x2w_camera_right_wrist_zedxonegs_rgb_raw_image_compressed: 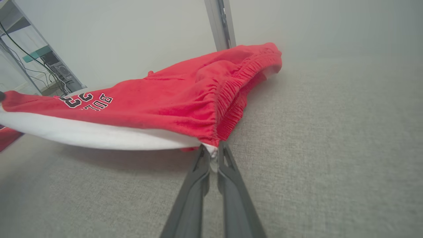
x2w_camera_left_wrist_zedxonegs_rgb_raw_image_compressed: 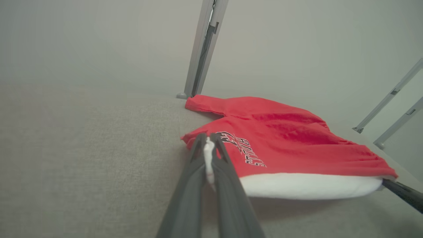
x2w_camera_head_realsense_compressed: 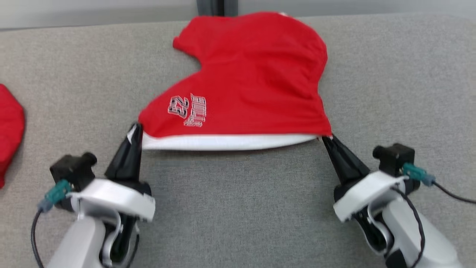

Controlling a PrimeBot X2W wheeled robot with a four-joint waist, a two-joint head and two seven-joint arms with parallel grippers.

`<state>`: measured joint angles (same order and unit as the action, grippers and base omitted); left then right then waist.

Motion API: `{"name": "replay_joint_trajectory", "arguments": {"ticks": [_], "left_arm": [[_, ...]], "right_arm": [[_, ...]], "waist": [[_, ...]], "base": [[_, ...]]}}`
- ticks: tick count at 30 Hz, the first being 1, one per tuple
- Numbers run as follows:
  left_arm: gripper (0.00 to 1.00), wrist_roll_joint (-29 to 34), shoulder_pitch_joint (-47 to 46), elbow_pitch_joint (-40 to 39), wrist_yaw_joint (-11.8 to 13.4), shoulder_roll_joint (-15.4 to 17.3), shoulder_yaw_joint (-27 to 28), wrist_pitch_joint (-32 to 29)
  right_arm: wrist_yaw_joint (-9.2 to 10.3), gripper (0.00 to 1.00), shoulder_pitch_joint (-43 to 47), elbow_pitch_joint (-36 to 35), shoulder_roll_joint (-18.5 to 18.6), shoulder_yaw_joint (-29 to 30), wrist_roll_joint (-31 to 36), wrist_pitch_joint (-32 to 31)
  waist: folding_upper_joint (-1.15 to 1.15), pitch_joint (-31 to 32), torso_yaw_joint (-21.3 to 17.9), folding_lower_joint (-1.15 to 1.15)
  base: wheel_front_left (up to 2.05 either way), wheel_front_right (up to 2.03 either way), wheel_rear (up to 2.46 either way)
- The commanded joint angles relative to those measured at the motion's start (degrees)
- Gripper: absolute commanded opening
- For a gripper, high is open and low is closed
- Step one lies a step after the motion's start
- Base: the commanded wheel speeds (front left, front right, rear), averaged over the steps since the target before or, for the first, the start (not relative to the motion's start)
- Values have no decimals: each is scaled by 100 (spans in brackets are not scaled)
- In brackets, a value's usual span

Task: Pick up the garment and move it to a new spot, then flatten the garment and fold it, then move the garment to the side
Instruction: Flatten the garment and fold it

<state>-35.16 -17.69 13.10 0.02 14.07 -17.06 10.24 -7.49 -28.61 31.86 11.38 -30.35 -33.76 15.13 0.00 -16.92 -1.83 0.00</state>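
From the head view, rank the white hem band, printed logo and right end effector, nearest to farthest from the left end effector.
1. white hem band: its corner is pinched in the left end effector.
2. printed logo: on the red garment, just beyond.
3. right end effector: at the hem's opposite corner.

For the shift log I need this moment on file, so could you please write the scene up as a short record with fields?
garment: red shorts, printed "23" and "BULLS"
held part: white edge, stretched between both grippers and raised off the surface
left gripper: shut on the left corner of that edge
right gripper: shut on the right corner
far part of garment: resting on the grey fabric surface
elsewhere: another red cloth at the head view's left edge
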Motion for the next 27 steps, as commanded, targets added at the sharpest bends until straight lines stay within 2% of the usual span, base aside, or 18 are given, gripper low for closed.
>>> {"name": "replay_joint_trajectory", "arguments": {"ticks": [1, 9, 17, 22, 27], "left_arm": [[0, -23, 211, -173, 74, 66, 7, -81], [0, -201, 1983, -2097, 885, 303, -60, -1011], [0, -275, 2976, -3328, 1527, 486, 46, -1563], [0, -231, 3055, -3713, 1650, 676, 164, -1714], [0, -244, 2742, -3709, 1539, 868, 297, -1827]], "right_arm": [[-2, 0, 176, -75, 77, 46, -5, 4], [-1, 0, 1758, -1050, 64, 759, 72, -147], [-2, 0, 3281, -2507, -272, 1488, 517, -1092], [-2, 0, 3717, -3378, -504, 1728, 827, -1707], [-2, 0, 3651, -3732, -654, 1872, 891, -2027]], "waist": [[0, 153, -6, 0], [0, 671, 45, 0], [0, 846, 32, 0], [0, 791, -111, 0], [0, 692, -283, 0]], "base": [[0, 0, 0], [0, 0, 0], [0, 0, 0], [0, 0, 0], [0, 0, 0]]}}
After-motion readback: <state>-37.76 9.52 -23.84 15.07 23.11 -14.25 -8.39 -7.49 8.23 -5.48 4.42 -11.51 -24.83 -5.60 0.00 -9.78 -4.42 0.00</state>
